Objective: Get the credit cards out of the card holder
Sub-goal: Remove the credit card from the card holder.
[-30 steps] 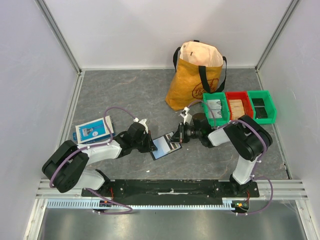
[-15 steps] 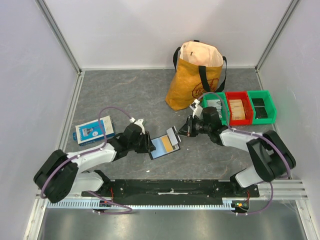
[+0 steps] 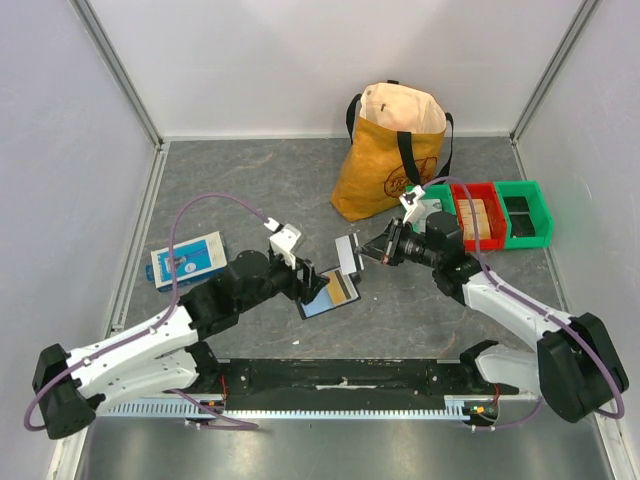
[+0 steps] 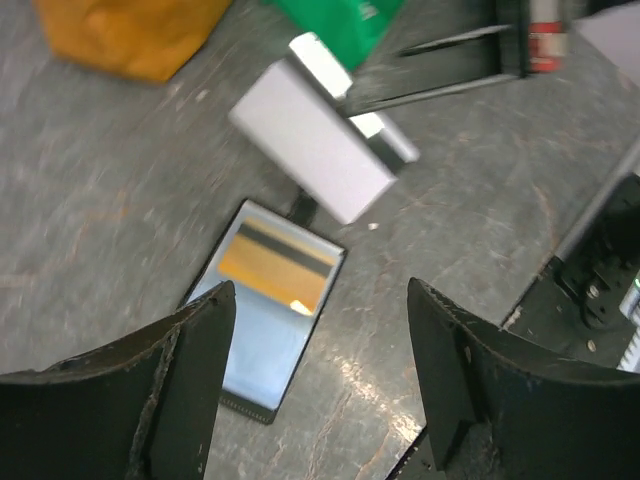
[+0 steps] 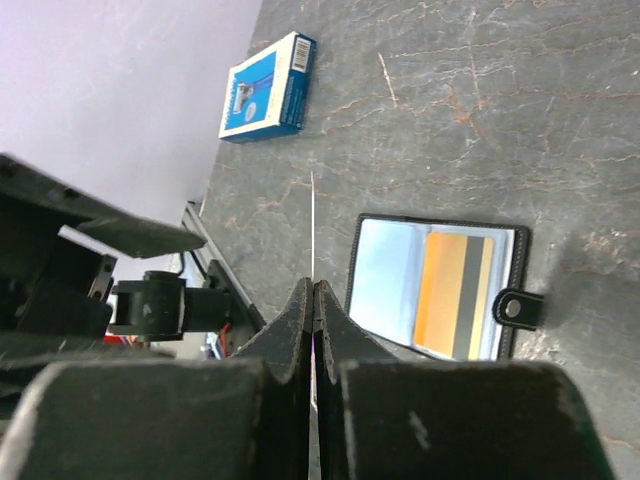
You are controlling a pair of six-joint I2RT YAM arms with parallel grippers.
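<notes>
Card holder [image 5: 517, 308] open flat on table [image 3: 250, 190], orange card [image 5: 452, 290] in pocket. R gripper [image 3: 368, 253] clamped on pale card [image 3: 346, 254]. L gripper [image 3: 311, 281] jaws apart, empty, over holder. I'd park pale card aside, L pins holder, R slides orange out; pocket's open end unclear, prob far side.

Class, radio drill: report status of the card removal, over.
Left gripper: jaws open above card holder. Right gripper: jaws shut on pale card, held clear. Orange card still in holder. Nothing blocking.
</notes>
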